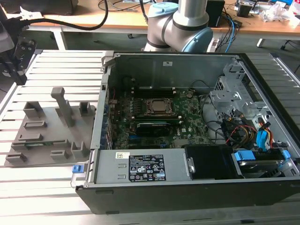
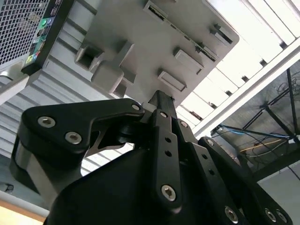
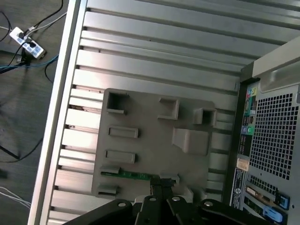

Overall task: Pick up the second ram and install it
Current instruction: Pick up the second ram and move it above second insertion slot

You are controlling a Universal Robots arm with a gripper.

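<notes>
First wrist view: the second ram (image 3: 136,175), a narrow green stick, is lying in a slot along one edge of a grey fixture plate (image 3: 154,122). The plate is sitting on a ribbed metal worktop (image 3: 164,47), just beside an open computer case (image 3: 276,136).

The black gripper (image 3: 161,185) is hanging high up, away from that same edge of the plate. Its tips are pressed together with nothing between them, and they are not yet lined up with the stick. They are not touching the stick.

In the exterior view, the case is lying on its side with the green motherboard (image 1: 187,117) showing inside. A long dark module (image 1: 152,125) seems to be standing in a slot just beside the square silver CPU socket (image 1: 157,107), which suggests one stick is already in place.

As for progress, the work on this stick is looking barely begun. The gripper is still well away from the pick-up spot, and the stick is not yet grasped or lifted. It is sitting well apart from the motherboard slots where it belongs, so the pick-up, the carry across to the case and the seating are all left to do.
</notes>
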